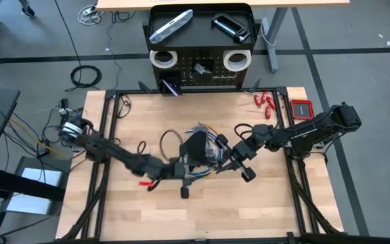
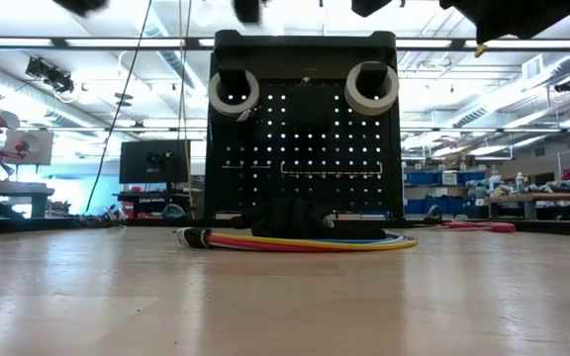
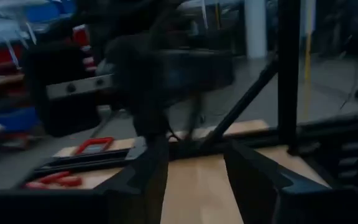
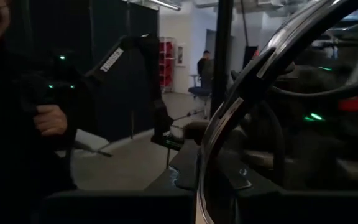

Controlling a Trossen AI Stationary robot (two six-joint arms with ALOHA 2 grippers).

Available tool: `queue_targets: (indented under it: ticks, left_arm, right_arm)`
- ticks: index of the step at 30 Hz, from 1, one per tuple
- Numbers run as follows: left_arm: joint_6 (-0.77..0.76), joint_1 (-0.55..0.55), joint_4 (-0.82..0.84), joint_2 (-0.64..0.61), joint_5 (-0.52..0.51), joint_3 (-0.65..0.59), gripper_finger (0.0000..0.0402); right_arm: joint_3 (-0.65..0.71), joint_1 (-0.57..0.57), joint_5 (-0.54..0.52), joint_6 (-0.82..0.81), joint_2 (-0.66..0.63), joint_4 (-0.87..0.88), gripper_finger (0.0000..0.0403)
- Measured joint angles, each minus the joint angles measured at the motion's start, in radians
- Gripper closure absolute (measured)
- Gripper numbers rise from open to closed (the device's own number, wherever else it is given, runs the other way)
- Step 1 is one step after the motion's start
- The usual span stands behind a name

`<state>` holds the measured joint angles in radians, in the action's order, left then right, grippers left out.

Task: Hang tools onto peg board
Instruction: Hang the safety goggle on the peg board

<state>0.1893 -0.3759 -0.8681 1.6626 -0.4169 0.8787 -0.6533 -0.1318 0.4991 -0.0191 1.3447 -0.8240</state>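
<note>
Now the left gripper (image 3: 194,177) is held aloft with jaws spread and empty; the right gripper (image 1: 243,165) has its jaws closed on a black cable, ready for hanging on the peg board (image 1: 200,68).

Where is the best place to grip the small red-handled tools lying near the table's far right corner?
Probably across one red handle, coming from straight above. The red-handled tools lie flat on the table, so only their slim sides are free to pinch.

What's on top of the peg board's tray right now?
On the tray lie a silver-grey flat bar and a black clamp. The floor under them is covered.
</note>
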Motion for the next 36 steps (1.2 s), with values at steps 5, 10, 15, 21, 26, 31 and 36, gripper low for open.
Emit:
queue_targets:
  ticks: [5,10,15,21,26,31,36]
  left_arm:
    - [0.011,-0.018,-0.026,0.006,-0.087,0.001,0.0216]
    - [-0.056,0.011,-0.041,0.014,-0.066,0.0,0.0184]
    - [-0.063,0.038,-0.062,0.014,-0.025,0.015,0.0145]
    - [-0.078,0.07,-0.046,0.014,-0.021,0.027,0.0127]
    - [-0.116,0.083,-0.041,0.017,-0.016,0.029,0.0147]
    - [-0.113,0.097,-0.071,0.043,0.015,0.043,0.0177]
    - [-0.093,0.106,-0.071,0.086,0.046,0.08,0.019]
  right_arm:
    - [0.0,-0.002,-0.051,0.014,0.0,-0.002,0.0377]
    - [0.0,-0.002,-0.072,0.023,0.001,0.016,0.0377]
    - [0.0,-0.002,-0.126,0.046,0.003,0.035,0.0376]
    - [0.0,-0.003,-0.195,0.065,0.01,0.03,0.0377]
    - [0.0,-0.022,-0.261,0.094,0.011,0.011,0.0377]
    - [0.0,-0.032,-0.299,0.106,0.011,0.016,0.0377]
    - [0.0,-0.032,-0.296,0.102,0.01,0.024,0.0374]
